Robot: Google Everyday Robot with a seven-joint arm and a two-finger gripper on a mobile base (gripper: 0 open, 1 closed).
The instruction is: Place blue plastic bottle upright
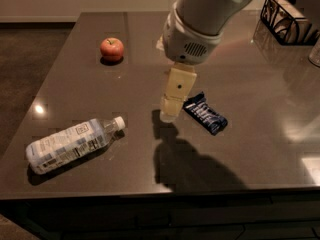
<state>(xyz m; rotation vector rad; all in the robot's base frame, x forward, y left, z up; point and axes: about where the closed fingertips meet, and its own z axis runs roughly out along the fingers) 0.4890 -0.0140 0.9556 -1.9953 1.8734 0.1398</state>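
**Bottle lying flat at the left, gripper hanging over the middle**

The dark, glossy brown worktop [260, 134] fills nearly everything I can see. Its right side runs out of sight, and its near edge drops into shadow.

The robot's bulky white arm [205, 14] reaches in from the top right. Its upper part is cut off, so I can't see where it comes from. It also hides a patch of the worktop behind it.

The small clear plastic bottle with a white screw cap and a pale blue-and-white label [72, 144] lies on its side near the front left corner. Its cap points to the right and slightly away from me. It is well apart from the arm, and nothing touches it.

At the far right corner stands a black wire basket [287, 16], partly cropped. Whatever sits at the right edge below it is too cut off to name.

The cream-coloured gripper [169, 115] slants down below the arm's wrist, over the middle of the worktop. It is seen as one narrow block, so I cannot tell whether it is spread or closed. Its dark shadow falls towards me.

Below it, to the right, lies a dark blue snack wrapper [206, 114]. It looks close to the gripper's tip, but the gripper is well above it and the two do not touch.

A round red apple [111, 49] sits alone at the far left.
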